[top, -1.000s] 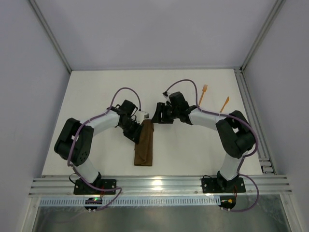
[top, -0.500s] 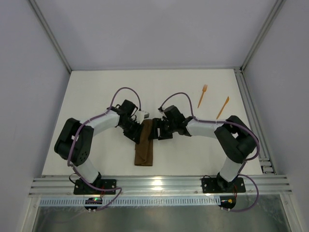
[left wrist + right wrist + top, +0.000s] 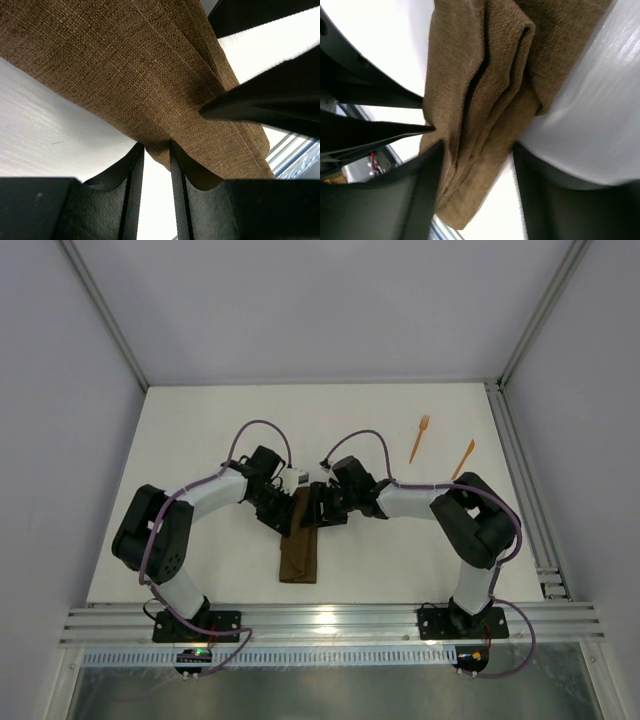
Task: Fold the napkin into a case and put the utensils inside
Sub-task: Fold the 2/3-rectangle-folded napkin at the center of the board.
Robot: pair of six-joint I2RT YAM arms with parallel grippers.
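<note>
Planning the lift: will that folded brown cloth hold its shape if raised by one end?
Likely floppy: the case bunches where the left fingers pinch it. Its layers gape, so they may slide apart. Coarse weave probably resists slipping.

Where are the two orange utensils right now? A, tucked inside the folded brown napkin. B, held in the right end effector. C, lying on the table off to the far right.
C: the fork and the pointed piece lie on the table, apart from the folded napkin.
</note>
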